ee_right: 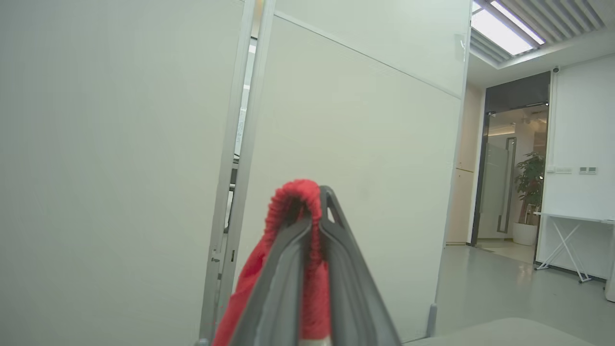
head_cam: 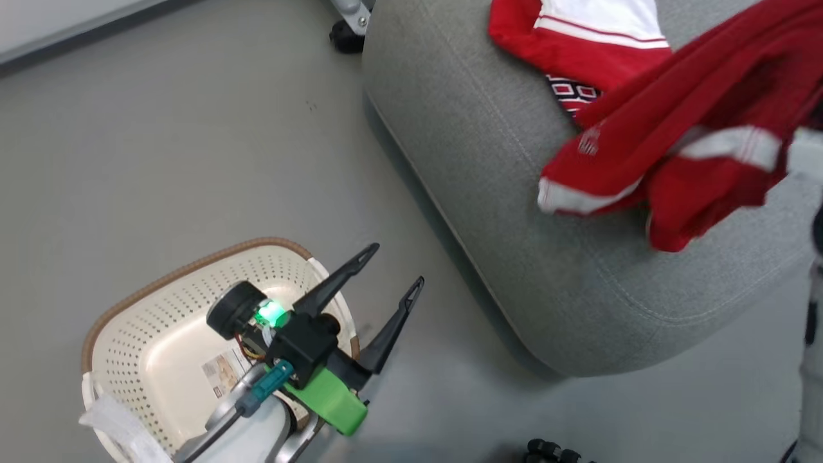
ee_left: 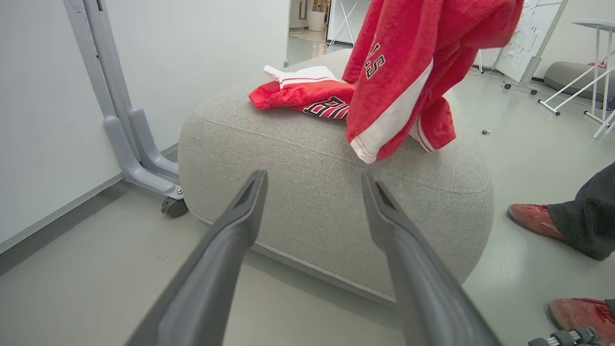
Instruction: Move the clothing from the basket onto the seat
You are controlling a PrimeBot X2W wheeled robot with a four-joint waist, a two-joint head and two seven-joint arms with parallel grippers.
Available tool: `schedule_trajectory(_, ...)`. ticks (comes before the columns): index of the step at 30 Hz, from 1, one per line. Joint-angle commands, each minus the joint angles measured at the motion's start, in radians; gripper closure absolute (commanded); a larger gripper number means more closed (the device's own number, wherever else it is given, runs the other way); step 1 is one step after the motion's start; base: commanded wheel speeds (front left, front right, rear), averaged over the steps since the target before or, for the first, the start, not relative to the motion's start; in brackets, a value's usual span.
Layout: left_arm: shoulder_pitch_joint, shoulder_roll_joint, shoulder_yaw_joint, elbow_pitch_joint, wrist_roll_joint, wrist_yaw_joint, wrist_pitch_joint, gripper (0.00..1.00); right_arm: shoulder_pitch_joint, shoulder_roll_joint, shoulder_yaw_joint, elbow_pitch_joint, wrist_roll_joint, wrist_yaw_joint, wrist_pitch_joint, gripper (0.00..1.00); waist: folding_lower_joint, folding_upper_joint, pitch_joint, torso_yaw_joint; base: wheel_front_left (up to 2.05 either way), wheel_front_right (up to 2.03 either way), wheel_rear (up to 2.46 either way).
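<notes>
The basket (head_cam: 138, 350) stands on the floor at the lower left, holding no clothing, with a paper label on its bottom. My left gripper (head_cam: 397, 265) hangs open over its right rim; in the left wrist view the left gripper (ee_left: 313, 181) points at the seat (ee_left: 312, 144). One red garment (head_cam: 578, 38) with white trim and dark lettering (ee_left: 307, 91) lies on the seat (head_cam: 514, 193). A second red garment (head_cam: 694, 128) with a white stripe dangles above the seat's right part (ee_left: 408, 62). My right gripper (ee_right: 312, 211) is shut on a fold of its red cloth.
A grey partition stand with a black caster (ee_left: 173, 206) sits at the seat's far left corner (head_cam: 346, 35). A person's feet in red shoes (ee_left: 533, 218) stand on the floor right of the seat. White folding tables (ee_left: 596, 72) are farther off.
</notes>
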Motion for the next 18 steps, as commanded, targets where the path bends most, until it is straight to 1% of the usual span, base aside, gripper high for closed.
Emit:
schedule_trajectory(1, -0.035, 0.02, 0.001, -0.007, -0.014, -0.001, 0.001, 0.0, -0.082, -0.024, -0.016, 0.022, 0.009, -0.001, -0.002, 1.0, -0.0001, -0.0001, 0.147, 0.082, 0.0, 0.0, 0.0)
schedule_trajectory(5, -0.099, 0.053, -0.022, -0.032, -0.021, -0.001, 0.001, 0.0, -0.313, -0.129, -0.072, 0.117, -0.001, -0.001, -0.002, 1.0, -0.0001, -0.0001, 0.24, 0.122, 0.0, 0.0, 0.0)
schedule_trajectory(7, -0.127, 0.064, -0.031, -0.039, -0.026, -0.001, 0.001, 0.0, -0.4, -0.175, -0.091, 0.171, -0.018, -0.001, -0.002, 1.0, -0.0001, -0.0001, 0.27, 0.14, 0.0, 0.0, 0.0)
schedule_trajectory(10, -0.16, 0.057, -0.036, -0.049, -0.034, -0.001, 0.001, 0.0, -0.474, -0.23, -0.108, 0.255, -0.046, -0.001, -0.001, 1.0, -0.0001, -0.0001, 0.298, 0.162, 0.0, 0.0, 0.0)
schedule_trajectory(13, -0.177, 0.044, -0.036, -0.056, -0.037, -0.001, 0.001, 0.0, -0.453, -0.25, -0.112, 0.332, -0.069, -0.001, -0.001, 1.0, -0.0001, -0.0001, 0.309, 0.177, 0.0, 0.0, 0.0)
schedule_trajectory(16, -0.172, 0.034, -0.032, -0.058, -0.042, -0.001, 0.001, 0.0, -0.379, -0.231, -0.144, 0.389, -0.083, -0.001, -0.001, 1.0, -0.0001, -0.0001, 0.308, 0.181, 0.0, 0.0, 0.0)
schedule_trajectory(18, -0.155, 0.026, -0.029, -0.056, -0.045, -0.001, 0.001, 0.0, -0.311, -0.209, -0.185, 0.413, -0.092, -0.001, -0.002, 1.0, -0.0001, -0.0001, 0.298, 0.179, 0.0, 0.0, 0.0)
